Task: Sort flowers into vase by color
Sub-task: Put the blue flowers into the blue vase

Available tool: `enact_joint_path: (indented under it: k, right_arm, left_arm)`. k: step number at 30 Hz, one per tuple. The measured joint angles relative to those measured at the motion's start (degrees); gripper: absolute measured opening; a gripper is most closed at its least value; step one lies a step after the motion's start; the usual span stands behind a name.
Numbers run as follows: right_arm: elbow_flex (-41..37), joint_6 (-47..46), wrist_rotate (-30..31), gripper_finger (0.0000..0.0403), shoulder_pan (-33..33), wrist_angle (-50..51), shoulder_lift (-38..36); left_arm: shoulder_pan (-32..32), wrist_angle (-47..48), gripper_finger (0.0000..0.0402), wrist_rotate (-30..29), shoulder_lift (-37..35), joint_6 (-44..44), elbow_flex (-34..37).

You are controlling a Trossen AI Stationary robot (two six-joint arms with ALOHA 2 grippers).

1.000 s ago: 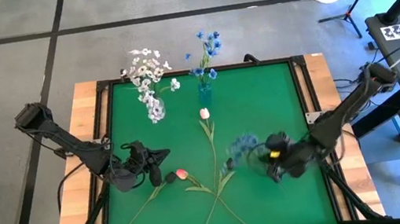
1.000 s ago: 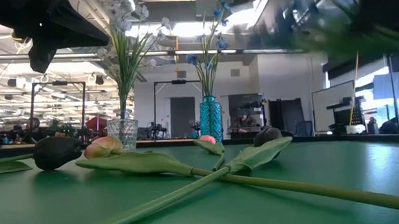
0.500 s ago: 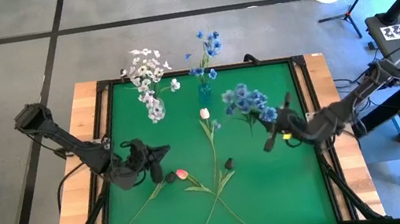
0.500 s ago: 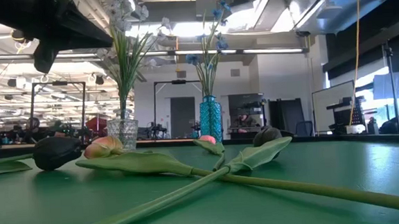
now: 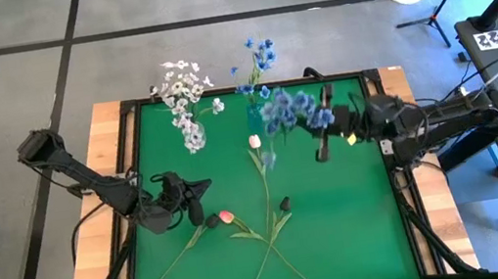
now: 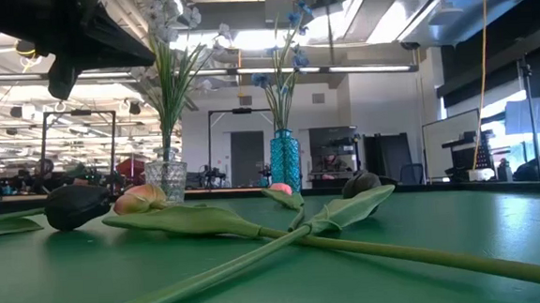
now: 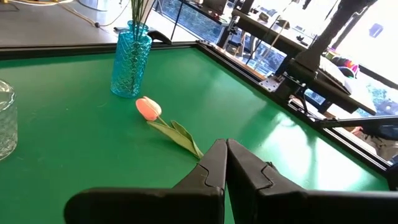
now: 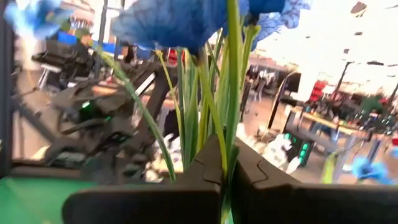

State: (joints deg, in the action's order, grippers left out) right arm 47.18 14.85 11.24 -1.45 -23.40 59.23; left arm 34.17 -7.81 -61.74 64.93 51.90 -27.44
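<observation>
Hanging in the air over the far right part of the table [image 5: 337, 196], a blue spray [image 5: 289, 111] is held clear of the green surface, its blossoms just right of the blue vase [image 5: 254, 114] at the far edge. A second ago this spray was low over the near right of the table; since then it has been lifted and carried toward the far side, so the transport is judged nearly done and only the aiming of the stems into the vase is left. The stems are clamped between the shut fingers of the right gripper [image 8: 226, 163], which in the wrist view is seen closed on them with the blossoms fanning out beyond the fingertips. In the high view the right gripper [image 5: 325, 128] is placed just right of the blossoms, the spray pointing left toward the vase.

Blue flowers are already standing in the blue vase, and white sprays in the clear vase [image 5: 190, 128] to its left. Four tulips [image 5: 255, 144] are left lying on the table, their stems crossed near the middle.

The left gripper [image 5: 194, 202] is kept closed and empty at the near left, just beside a pink tulip [image 5: 226, 217], unmoved over the last second.
</observation>
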Motion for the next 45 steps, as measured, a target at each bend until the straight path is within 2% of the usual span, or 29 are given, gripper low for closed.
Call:
enact_joint_path:
  k: [5,11,18,25,37,45]
  right_arm:
    - [0.0,-1.15,-8.22,0.0001,7.58,-5.89,2.34]
    - [0.0,-1.76,-11.96,0.0001,14.61,-9.8,7.74]
    - [0.0,-3.66,-18.33,0.0001,21.54,-20.31,16.76]
    - [-0.01,-4.2,-19.41,0.0001,26.37,-29.54,23.29]
    - [-0.01,-1.01,-19.89,0.0001,29.0,-30.79,24.68]
    - [0.02,-0.36,-19.8,0.0001,28.89,-33.76,30.34]
  left_arm:
    - [-0.02,0.0,0.0001,0.01,0.0,0.01,0.0]
    - [-0.02,0.02,0.0001,0.03,0.0,-0.62,0.0]
    - [-1.06,0.02,0.0001,-1.04,0.0,-1.9,0.0]
    - [-2.37,0.04,0.0001,1.02,0.0,-1.64,0.0]
    - [-2.56,0.06,0.0001,1.23,0.0,-2.51,0.0]
    - [-2.56,0.07,0.0001,1.23,0.0,-2.53,0.0]
